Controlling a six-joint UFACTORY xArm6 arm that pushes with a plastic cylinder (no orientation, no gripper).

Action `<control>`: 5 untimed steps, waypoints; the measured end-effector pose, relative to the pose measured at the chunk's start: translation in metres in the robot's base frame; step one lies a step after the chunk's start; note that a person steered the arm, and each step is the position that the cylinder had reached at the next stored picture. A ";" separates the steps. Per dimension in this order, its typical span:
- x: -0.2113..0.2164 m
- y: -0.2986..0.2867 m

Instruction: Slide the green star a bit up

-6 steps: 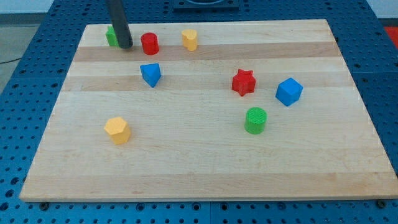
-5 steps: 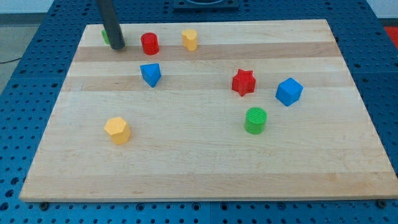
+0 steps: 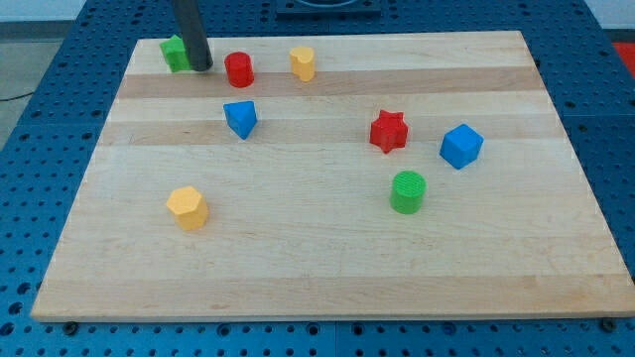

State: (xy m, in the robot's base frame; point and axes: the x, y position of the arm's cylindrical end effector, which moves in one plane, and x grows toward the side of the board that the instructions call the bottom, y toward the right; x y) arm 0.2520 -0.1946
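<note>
You have no pincer in view, only my tip (image 3: pixel 201 68), so whether one is apart or together cannot be told. The green star (image 3: pixel 176 53) sits just left of and slightly above my tip, at the surface's (image 3: pixel 317 258) top-left corner. The upward nudge looks nearly finished; any further push needs care near the edge.

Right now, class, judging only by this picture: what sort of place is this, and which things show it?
Probably a robotics lab bench. A wooden board lies on a blue perforated table, small coloured blocks such as the red star are scattered on it, and my tip rests beside the green star.
</note>
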 end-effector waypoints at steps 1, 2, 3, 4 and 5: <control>-0.002 -0.016; -0.010 -0.022; -0.011 -0.021; -0.010 -0.018; -0.005 -0.014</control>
